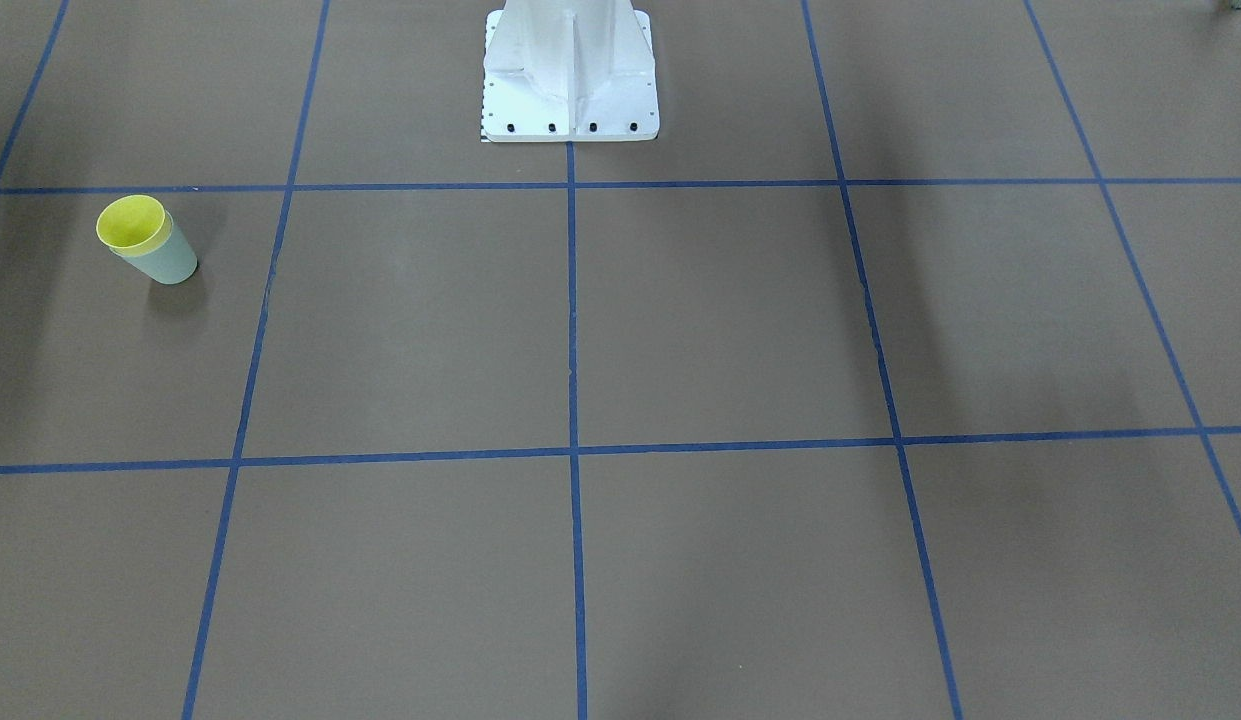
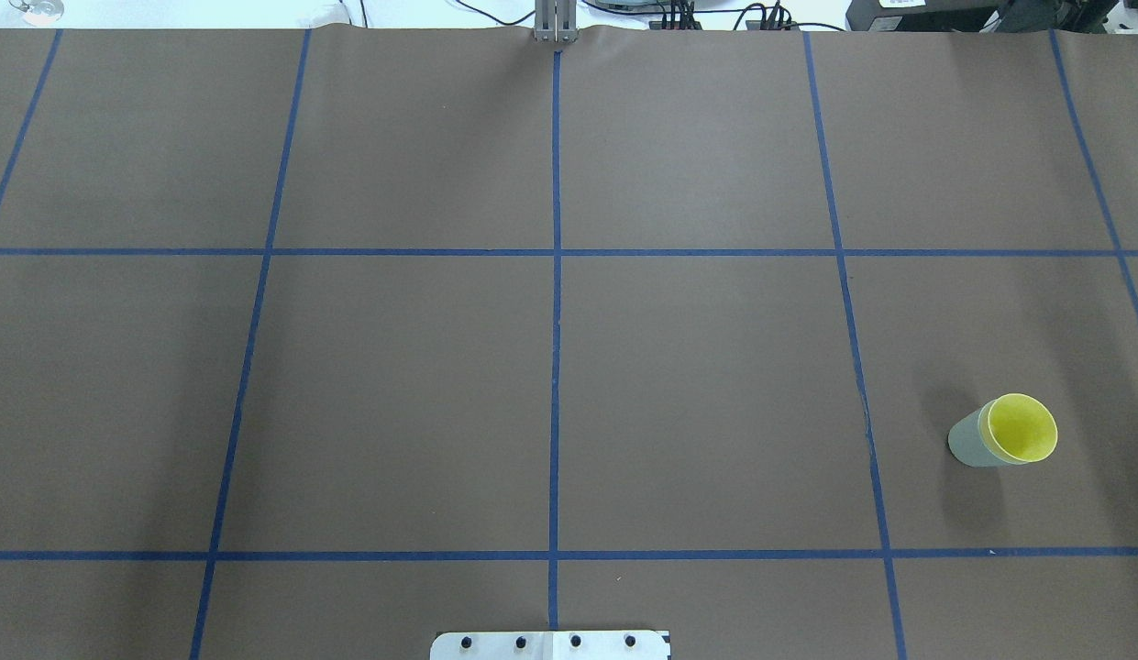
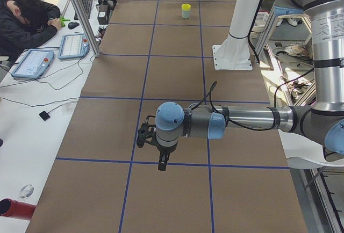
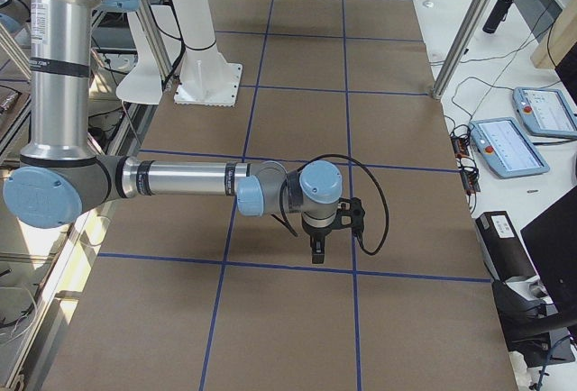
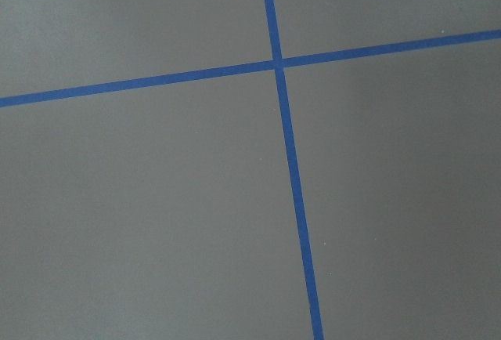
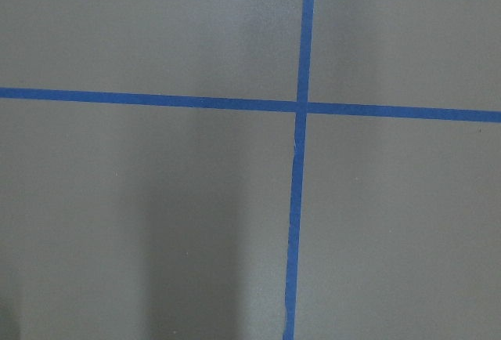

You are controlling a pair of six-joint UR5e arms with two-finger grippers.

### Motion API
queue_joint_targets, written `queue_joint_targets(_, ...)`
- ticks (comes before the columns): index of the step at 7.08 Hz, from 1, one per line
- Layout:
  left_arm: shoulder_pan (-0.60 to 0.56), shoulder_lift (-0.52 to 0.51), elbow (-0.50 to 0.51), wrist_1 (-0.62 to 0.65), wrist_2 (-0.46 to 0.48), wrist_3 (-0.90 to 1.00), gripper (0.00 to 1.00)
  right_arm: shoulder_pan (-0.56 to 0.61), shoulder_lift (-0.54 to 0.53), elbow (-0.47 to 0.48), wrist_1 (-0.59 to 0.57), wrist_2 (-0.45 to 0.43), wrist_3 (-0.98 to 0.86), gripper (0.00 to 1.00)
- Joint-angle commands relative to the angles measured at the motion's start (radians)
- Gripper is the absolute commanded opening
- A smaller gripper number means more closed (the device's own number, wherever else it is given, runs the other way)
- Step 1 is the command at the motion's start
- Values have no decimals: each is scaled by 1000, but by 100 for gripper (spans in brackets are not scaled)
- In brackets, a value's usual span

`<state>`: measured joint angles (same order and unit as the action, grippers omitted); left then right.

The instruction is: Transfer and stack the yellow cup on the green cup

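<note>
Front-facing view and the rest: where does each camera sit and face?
Front-facing: across the table, looking down at the robot; white pedestal; small bright yellow tapered plastic cup nested in pale green tapered plastic cup.
Overhead: behind the robot, looking forward; only the pedestal's foot; shares the nested cups with front-facing.
Exterior left: table's left end, looking along it; left arm, left tool.
Exterior right: table's right end, looking along it; right arm, right tool.
Left wrist: down at blue tape cross; no body.
Right wrist: the same.

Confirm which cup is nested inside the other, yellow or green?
The yellow cup: its rim and bright inside show at the top, while the green cup forms the outer wall around and below it.
</note>
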<state>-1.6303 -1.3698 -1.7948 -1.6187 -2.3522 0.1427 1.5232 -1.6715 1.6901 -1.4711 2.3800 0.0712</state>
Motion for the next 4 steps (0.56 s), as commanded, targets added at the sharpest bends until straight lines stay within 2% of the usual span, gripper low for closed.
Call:
queue_joint_targets(1, 0, -2, 0, -6, 13, 2, 100, 3, 1, 16, -9, -12, -1, 100)
queue_joint_targets(2, 0, -3, 0, -6, 13, 2, 100, 5, 6, 46, -64, -12, -1, 100)
queue_joint_targets(3, 0, -5, 0, -6, 13, 3, 100, 3, 4, 125, -200, -27, -2, 100)
queue_joint_targets(4, 1, -12, 0, -6, 13, 3, 100, 5, -7, 137, -230, -45, -17, 100)
